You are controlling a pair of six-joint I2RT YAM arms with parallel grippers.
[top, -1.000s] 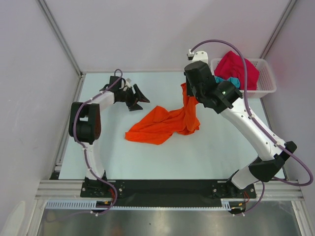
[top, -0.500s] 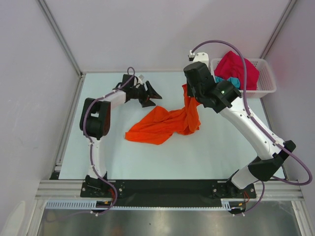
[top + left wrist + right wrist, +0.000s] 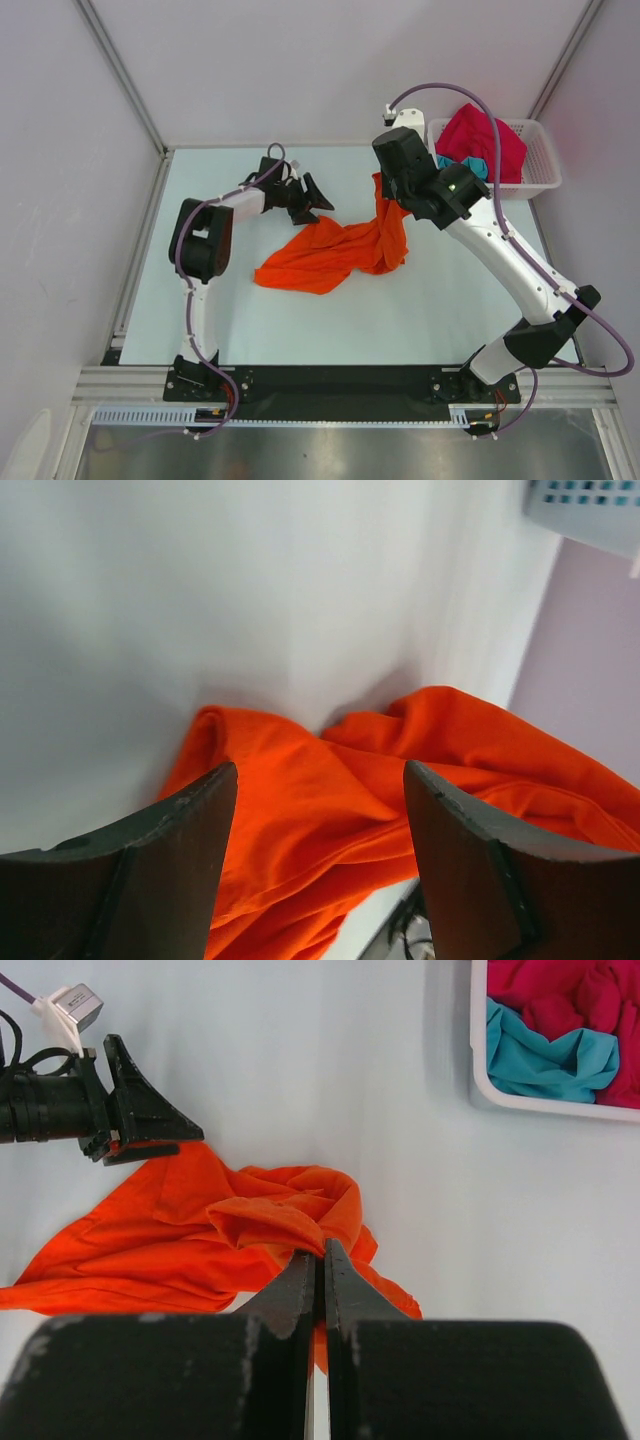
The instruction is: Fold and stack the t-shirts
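Observation:
A bright orange t-shirt lies crumpled on the table's middle. My right gripper is shut on a fold of the orange t-shirt and holds its right end up off the table. My left gripper is open, low over the table at the shirt's upper left edge; its jaws stand wide apart with orange cloth between and beyond them, not gripped. A crimson-pink t-shirt and a teal one lie in the white basket.
The white lattice basket stands at the table's far right corner. Walls close the table on the left, back and right. A purple cable loops over the right arm.
My left gripper has moved right across the table to the orange shirt's upper left edge. My right gripper has stayed shut on the shirt, nearly still.

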